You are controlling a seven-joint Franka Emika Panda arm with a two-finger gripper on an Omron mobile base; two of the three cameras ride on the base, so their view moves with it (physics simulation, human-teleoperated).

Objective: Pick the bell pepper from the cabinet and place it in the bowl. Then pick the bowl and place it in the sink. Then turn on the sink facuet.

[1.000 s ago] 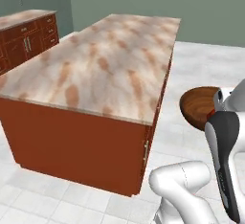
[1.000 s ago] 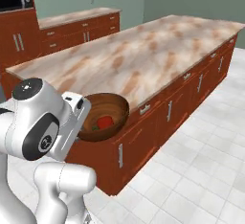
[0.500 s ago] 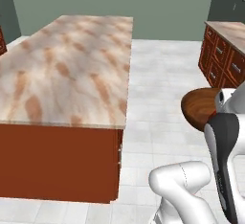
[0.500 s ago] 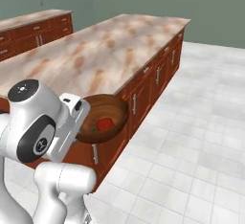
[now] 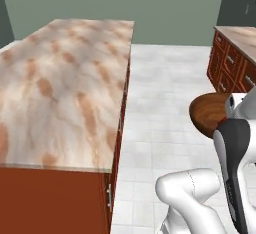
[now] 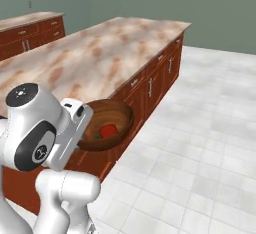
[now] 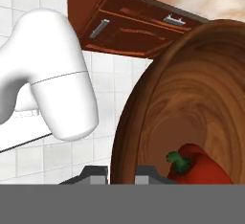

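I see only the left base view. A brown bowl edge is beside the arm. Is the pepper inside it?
Observer: Yes. In the right base view the bell pepper lies inside the bowl.
Operator: Is the gripper really holding the bowl?
Observer: In the hand view the gripper is shut on the bowl's rim, one fingertip on each side.
Operator: Is the bowl resting on the counter?
Observer: No. It hangs in the air beside the island's drawer fronts, above the tiled floor.
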